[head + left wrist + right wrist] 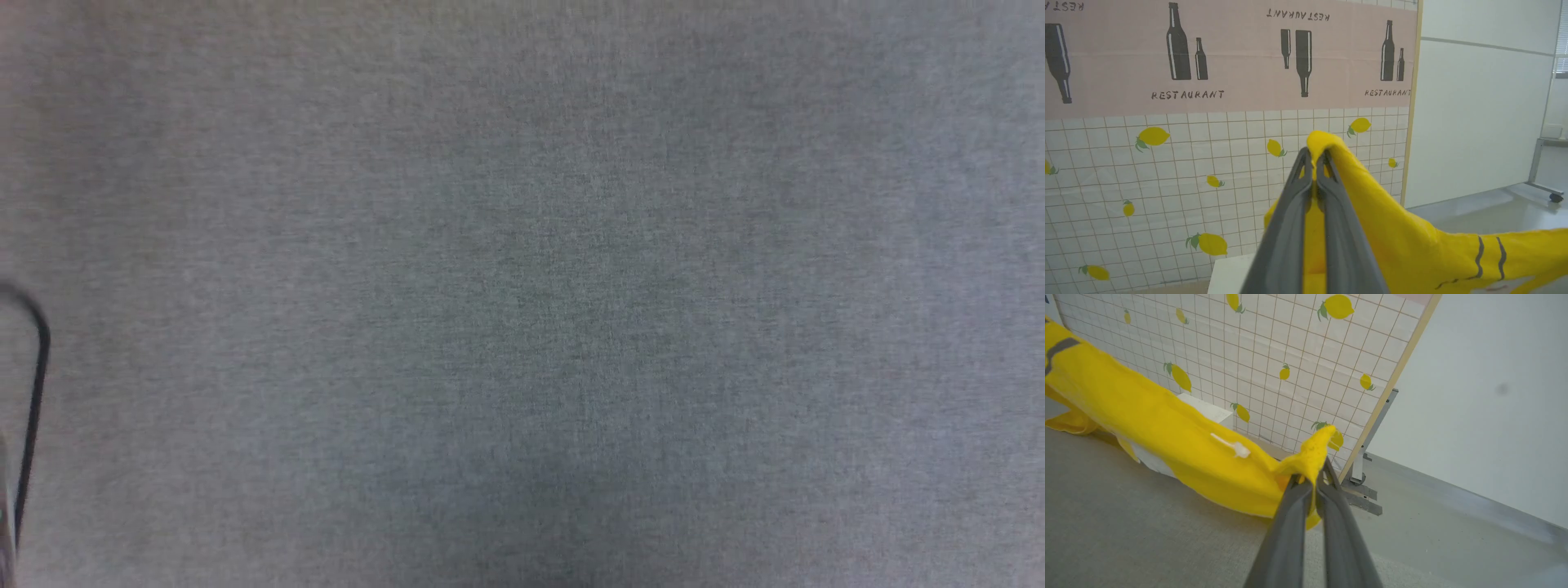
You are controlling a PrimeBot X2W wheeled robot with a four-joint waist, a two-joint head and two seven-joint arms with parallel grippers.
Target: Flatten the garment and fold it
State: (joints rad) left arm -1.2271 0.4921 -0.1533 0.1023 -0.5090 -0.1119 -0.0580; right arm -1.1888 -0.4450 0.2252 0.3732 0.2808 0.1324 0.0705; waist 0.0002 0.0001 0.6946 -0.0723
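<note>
The garment [1404, 241], a bright yellow T-shirt with black stripe marks, is stretched between my two grippers. In the left wrist view my left gripper [1314, 157] is shut on a bunched yellow edge, and the cloth runs off to the lower right. In the right wrist view my right gripper [1312, 477] is shut on another yellow corner of the garment [1155, 428]; the cloth slopes away to the upper left, its lower part hanging above the grey table [1126, 531]. A white tag [1231, 445] lies on the fabric.
A lemon-printed grid backdrop [1167, 183] with a pink bottle panel [1229, 53] stands behind the table. A white box [1208, 410] sits by the backdrop. The head view holds the grey tabletop [522, 294] and a black cable [33, 392] at the left edge.
</note>
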